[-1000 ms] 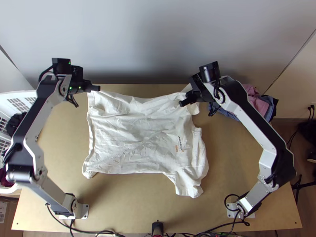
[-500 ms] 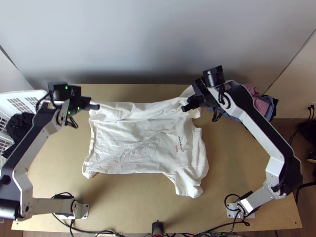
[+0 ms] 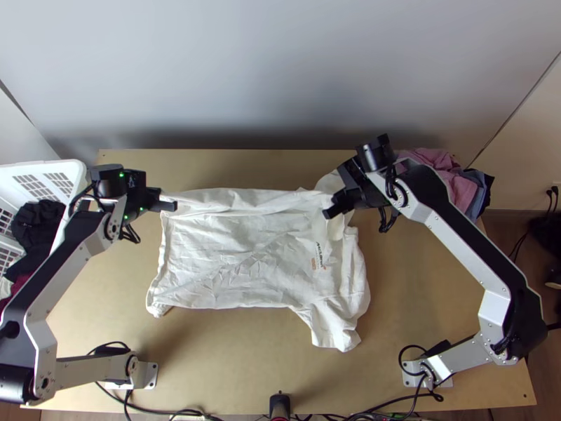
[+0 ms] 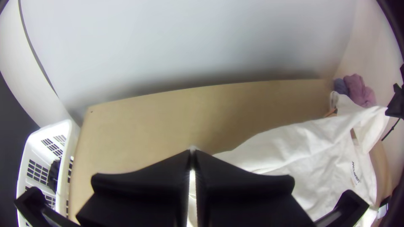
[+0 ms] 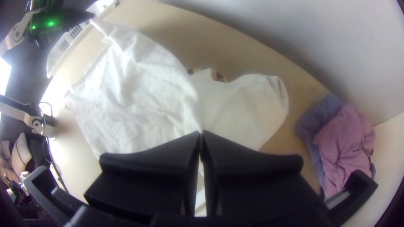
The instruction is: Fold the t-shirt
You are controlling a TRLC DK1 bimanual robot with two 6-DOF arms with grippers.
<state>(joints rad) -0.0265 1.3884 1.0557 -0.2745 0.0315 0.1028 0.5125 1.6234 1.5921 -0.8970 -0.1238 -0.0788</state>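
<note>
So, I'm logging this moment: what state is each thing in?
White cloth t-shirt: mostly spread, far part lifted.
Left black end effector: shut on the t-shirt.
Right black end effector: shut on the t-shirt.
White plastic basket: holding bunched dark cloth.
Pink-and-blue cloth pile: bunched.

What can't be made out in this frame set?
- Cloth pinched inside the left gripper: left wrist view, hidden by its fingers.
- Cloth inside the right gripper: right wrist view, same cause.
- Underside of the t-shirt: top view, covered by its upper layer.
- Rest of the basket: top view, cut off by the left edge.
</note>
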